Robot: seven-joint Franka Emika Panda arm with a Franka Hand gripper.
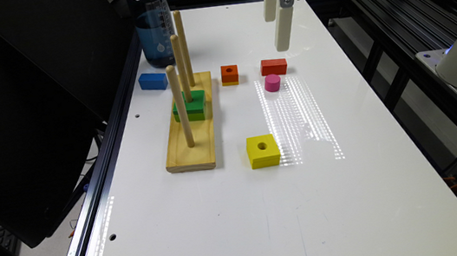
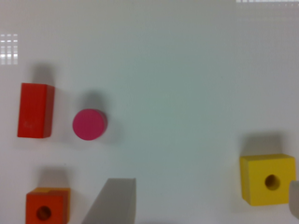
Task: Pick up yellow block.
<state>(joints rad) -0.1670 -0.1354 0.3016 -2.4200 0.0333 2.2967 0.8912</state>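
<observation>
Hand open, empty, high above counter; yellow block lies untouched, at 6 o'clock from pink cylinder.

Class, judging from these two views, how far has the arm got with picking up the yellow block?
Nothing is done yet: the yellow block sits flat on the white table, untouched. In hand: the gripper hangs open and empty, high above the red block and pink cylinder, well away from its target. Left: move over the yellow block, descend, close on it and lift.

White pincer, cream fingers
</observation>
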